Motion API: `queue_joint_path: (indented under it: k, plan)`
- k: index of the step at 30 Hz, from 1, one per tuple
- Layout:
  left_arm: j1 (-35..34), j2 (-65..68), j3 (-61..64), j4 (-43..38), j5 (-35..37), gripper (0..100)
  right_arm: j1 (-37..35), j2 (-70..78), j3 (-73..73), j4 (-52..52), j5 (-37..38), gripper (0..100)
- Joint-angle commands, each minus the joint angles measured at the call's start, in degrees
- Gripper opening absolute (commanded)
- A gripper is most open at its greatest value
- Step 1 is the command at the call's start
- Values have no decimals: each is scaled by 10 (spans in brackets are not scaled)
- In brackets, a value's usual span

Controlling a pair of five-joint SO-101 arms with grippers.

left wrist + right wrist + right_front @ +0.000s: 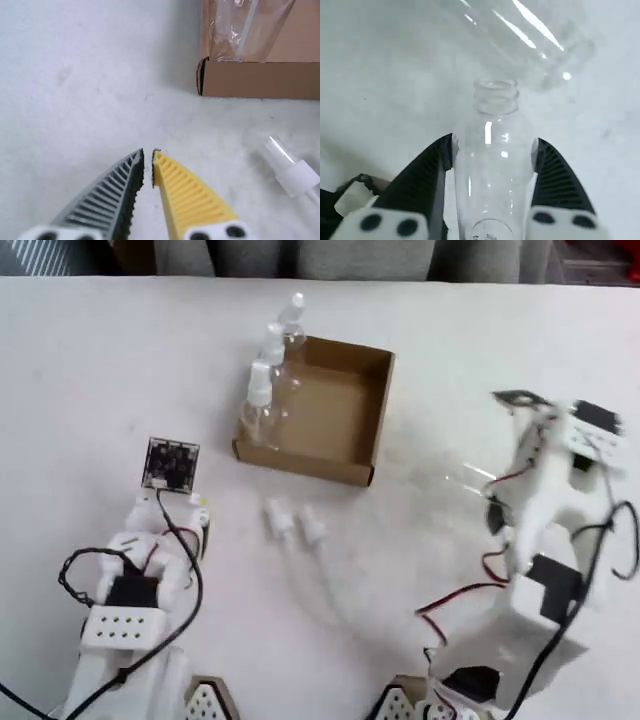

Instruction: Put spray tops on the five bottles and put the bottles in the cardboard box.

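The open cardboard box (345, 405) sits mid-table, and three clear bottles with spray tops (262, 400) stand along its left wall. Two loose white spray tops (278, 515) (312, 527) lie on the table in front of the box. My right gripper (492, 142) is shut on an uncapped clear bottle (490, 160), its open neck pointing away. Another clear bottle (530, 40) lies on the table just beyond it. My left gripper (148, 152) is shut and empty, low over the table short of the box corner (260, 80), with one spray top (295, 172) beside it.
The white table (100, 370) has free room to the left of and behind the box. The left arm (140, 580) stands at the front left and the right arm (545, 500) at the right, both with loose cables. Two stands (205, 702) sit at the front edge.
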Motion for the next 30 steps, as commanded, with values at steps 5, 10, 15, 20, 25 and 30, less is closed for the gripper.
queue_joint_path:
  k: [5, 10, 15, 20, 25, 30]
  plan:
    - [7, -15, -14, 3, 1, 56, 183, -7, -14, -40, 133, 112]
    - [7, -15, -14, 3, 1, 57, 255, 33, -14, -104, 176, 112]
    - [7, -15, -14, 3, 1, 57, 287, 44, -13, -111, 196, 112]
    - [7, -15, -14, 3, 1, 57, 292, -10, 53, -125, 197, 112]
    - [7, -15, -14, 3, 1, 57, 291, -132, 182, -191, 187, 112]
    - [7, -15, -13, 3, 1, 57, 288, -197, 275, -322, 90, 112]
